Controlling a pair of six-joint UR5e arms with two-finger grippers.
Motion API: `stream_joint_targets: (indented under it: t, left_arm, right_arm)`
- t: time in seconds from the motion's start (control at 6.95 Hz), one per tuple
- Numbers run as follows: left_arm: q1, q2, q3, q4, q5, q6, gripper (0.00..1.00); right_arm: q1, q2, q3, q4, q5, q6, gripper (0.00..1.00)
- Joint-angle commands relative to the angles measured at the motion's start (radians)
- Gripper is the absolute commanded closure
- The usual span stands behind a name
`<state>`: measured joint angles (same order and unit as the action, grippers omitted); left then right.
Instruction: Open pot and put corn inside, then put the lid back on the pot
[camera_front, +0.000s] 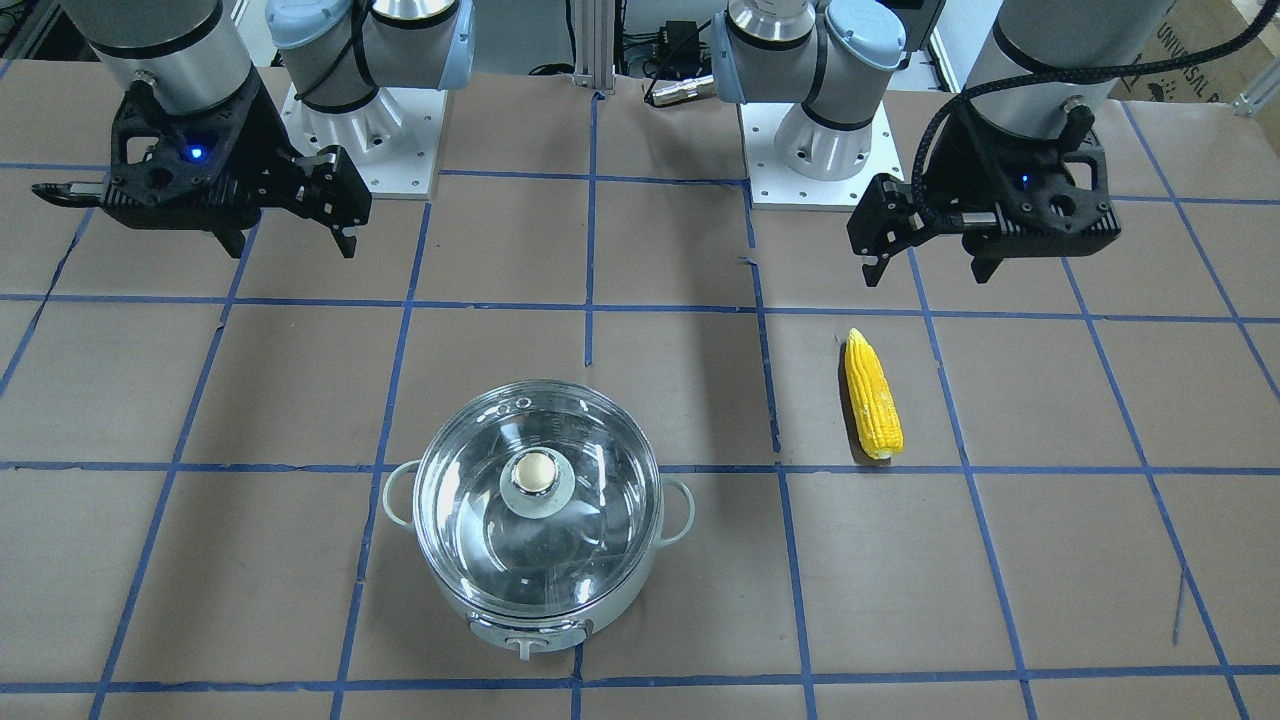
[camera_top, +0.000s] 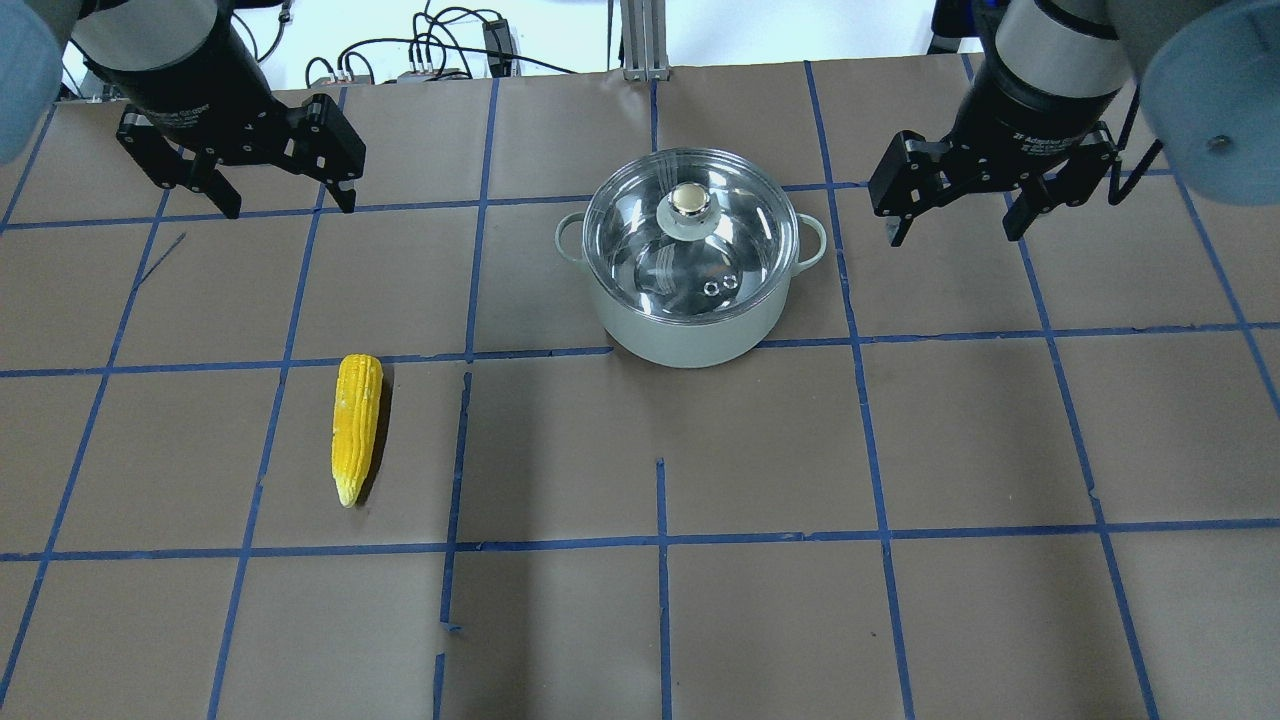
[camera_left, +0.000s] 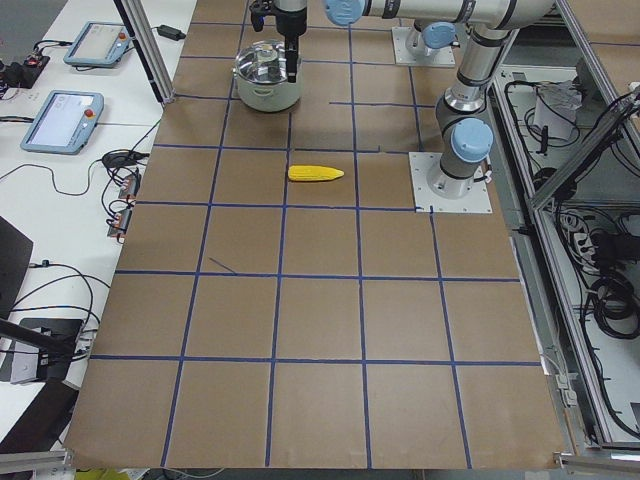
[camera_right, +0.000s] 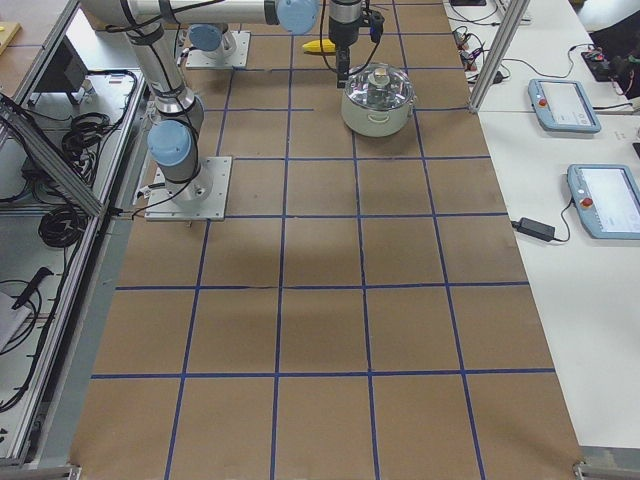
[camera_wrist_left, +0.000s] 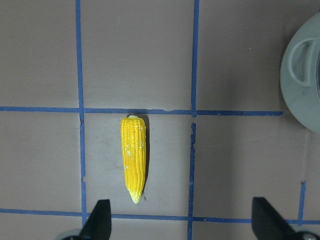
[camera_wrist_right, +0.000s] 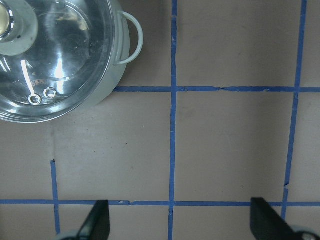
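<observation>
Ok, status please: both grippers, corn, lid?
Left gripper open, empty, near corn. Right gripper open, empty, beside pot. Lid on pot, corn lying outside. No obstacle seen.

pot (camera_right: 371, 119) with lid (camera_right: 380, 90) on, corn (camera_right: 316, 46) lying beyond it

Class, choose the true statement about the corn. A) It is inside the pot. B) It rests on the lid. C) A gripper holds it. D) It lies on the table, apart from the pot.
D: the corn lies flat on the table, clear of the pot, which has its lid on.
</observation>
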<state>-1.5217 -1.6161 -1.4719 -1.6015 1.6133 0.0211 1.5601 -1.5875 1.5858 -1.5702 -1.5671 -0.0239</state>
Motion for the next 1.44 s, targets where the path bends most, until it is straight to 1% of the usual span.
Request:
stream_joint_targets:
  t: [0.0, 0.29, 0.58, 0.72, 0.86, 1.01, 1.15, 1.3]
  left_arm:
    - [0.000, -0.002, 0.001, 0.000, -0.001, 0.000, 0.00]
    - [0.000, 0.015, -0.008, 0.000, -0.001, 0.000, 0.00]
    - [0.000, 0.009, -0.008, 0.000, -0.001, 0.000, 0.00]
    - [0.000, 0.008, -0.008, 0.000, -0.001, 0.000, 0.00]
    - [0.000, 0.007, -0.008, 0.000, -0.001, 0.000, 0.00]
    - [0.000, 0.002, -0.005, 0.002, -0.004, -0.001, 0.00]
    - [0.000, 0.018, -0.008, 0.000, -0.004, 0.000, 0.00]
    - [0.000, 0.018, -0.008, 0.000, -0.004, 0.000, 0.00]
  right_arm:
    - [0.001, -0.002, -0.010, -0.031, -0.025, 0.010, 0.01]
    - [0.001, 0.001, -0.001, -0.050, -0.025, 0.015, 0.01]
    - [0.003, 0.001, 0.000, -0.050, -0.019, 0.016, 0.01]
    - [0.006, 0.006, -0.001, -0.072, -0.016, 0.016, 0.01]
    - [0.018, 0.036, -0.007, -0.109, -0.014, 0.019, 0.01]
    - [0.055, 0.078, -0.016, -0.172, -0.022, 0.057, 0.01]
    - [0.102, 0.107, -0.024, -0.200, -0.025, 0.068, 0.01]
    - [0.129, 0.159, -0.056, -0.233, -0.024, 0.091, 0.01]
